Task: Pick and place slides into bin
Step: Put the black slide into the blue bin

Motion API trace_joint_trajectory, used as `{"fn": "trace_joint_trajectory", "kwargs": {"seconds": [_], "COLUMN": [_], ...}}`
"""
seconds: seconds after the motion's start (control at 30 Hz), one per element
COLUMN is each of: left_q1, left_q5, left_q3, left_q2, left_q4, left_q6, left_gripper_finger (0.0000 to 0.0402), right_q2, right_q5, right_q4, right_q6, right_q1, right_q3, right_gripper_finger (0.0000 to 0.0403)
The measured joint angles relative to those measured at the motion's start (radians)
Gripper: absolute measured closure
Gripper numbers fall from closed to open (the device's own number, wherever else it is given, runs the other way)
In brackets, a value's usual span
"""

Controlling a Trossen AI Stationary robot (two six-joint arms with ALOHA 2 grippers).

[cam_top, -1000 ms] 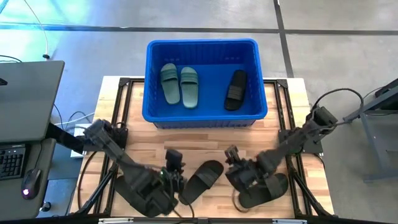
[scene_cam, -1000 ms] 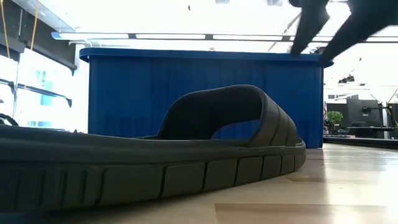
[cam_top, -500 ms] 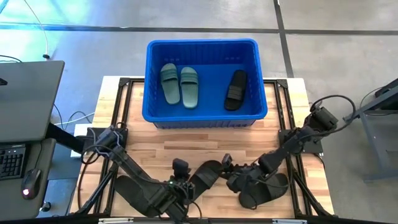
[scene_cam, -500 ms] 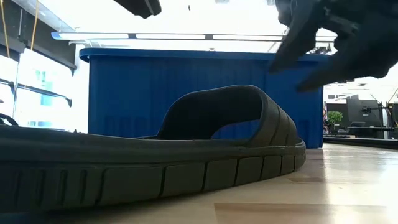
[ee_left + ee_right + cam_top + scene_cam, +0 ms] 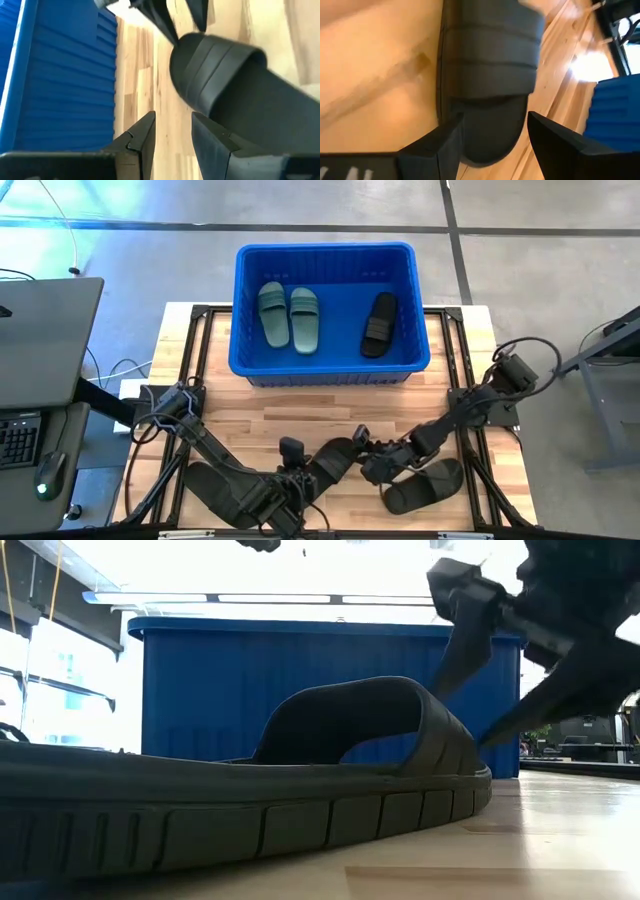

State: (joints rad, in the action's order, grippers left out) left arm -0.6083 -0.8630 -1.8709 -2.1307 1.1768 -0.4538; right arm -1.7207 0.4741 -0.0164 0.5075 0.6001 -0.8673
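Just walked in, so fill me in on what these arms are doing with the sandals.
The right gripper is open and closing in on the strap end of a black sandal lying mid-table. The left gripper hovers open near that sandal's other end. Three sandals already lie in the blue bin: two green and one black. Two more black ones wait on the table.

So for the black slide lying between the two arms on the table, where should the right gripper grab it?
Probably the broad strap of the black slide: it arches clear of the sole, leaving room for a finger beneath. The right gripper sits open at the toe end, so come in from there, one finger under the strap, one over.
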Motion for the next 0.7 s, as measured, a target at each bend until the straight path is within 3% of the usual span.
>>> {"fn": "trace_joint_trajectory", "kwargs": {"seconds": [0.33,0.5,0.7], "left_q1": [0.000,0.000,0.000], "left_q5": [0.013,0.023,0.025], "left_q3": [0.000,0.000,0.000], "left_q2": [0.000,0.000,0.000], "left_q4": [-0.052,-0.051,-0.051], "left_q6": [0.002,0.004,0.008], "left_gripper_finger": [0.0291,0.0291,0.0291], "right_q2": [-0.107,-0.114,-0.114], "right_q5": [0.049,0.074,-0.047], "right_q4": [0.190,0.253,0.290], "right_q6": [0.167,0.174,0.191], "right_q1": [-0.005,-0.005,-0.012], "right_q3": [0.000,0.000,-0.001], "right_gripper_finger": [0.0215,0.0226,0.0239]}}
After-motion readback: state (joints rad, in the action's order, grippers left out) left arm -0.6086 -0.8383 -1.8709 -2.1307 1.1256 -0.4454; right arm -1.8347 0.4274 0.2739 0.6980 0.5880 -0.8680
